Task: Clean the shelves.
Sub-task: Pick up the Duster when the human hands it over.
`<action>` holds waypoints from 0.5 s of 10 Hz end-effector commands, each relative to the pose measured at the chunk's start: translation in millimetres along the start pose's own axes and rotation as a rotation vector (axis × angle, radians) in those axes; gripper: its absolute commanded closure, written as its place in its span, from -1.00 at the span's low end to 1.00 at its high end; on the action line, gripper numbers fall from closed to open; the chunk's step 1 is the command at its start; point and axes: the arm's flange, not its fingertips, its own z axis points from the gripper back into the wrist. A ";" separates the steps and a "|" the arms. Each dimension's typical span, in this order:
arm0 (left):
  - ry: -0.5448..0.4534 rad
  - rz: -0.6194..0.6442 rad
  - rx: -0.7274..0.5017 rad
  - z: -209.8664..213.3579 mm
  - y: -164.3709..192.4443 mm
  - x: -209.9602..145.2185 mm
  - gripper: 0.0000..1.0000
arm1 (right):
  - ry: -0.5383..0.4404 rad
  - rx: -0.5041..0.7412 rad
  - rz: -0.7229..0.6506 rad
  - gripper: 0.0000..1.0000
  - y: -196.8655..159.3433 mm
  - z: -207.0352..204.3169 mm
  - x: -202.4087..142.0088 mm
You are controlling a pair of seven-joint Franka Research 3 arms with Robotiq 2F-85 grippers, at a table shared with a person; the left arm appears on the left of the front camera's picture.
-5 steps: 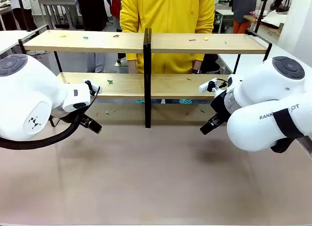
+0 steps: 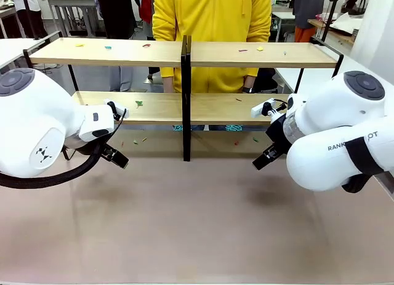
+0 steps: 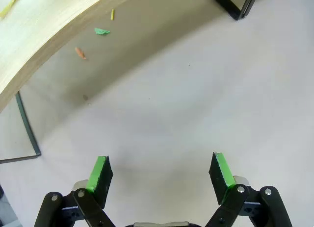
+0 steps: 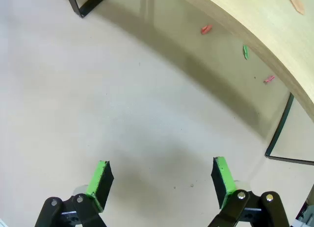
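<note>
Shelves [image 2: 123, 51] strewn with coloured scraps [image 2: 139, 103]; left gripper [image 3: 159, 163] fingers apart, empty, over tabletop [image 2: 197, 223]; right gripper [image 4: 161, 164] fingers apart, empty.

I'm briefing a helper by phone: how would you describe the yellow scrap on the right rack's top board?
Start at the two light wooden racks on black frames and take the right one's top board. Among the small bits lying on it, look for the yellow scrap. It sits just right of a purple scrap, which lies nearer the centre posts.
</note>
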 end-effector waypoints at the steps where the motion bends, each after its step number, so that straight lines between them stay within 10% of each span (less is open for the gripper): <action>1: 0.000 -0.001 0.000 0.1 -0.1 0.1 -1.00 | 0.000 0.000 -0.001 -1.00 -0.1 0.0 0.0; 5: 0.000 -0.001 0.000 0.1 -0.1 0.1 -1.00 | 0.000 0.000 -0.001 -1.00 -0.1 0.0 0.0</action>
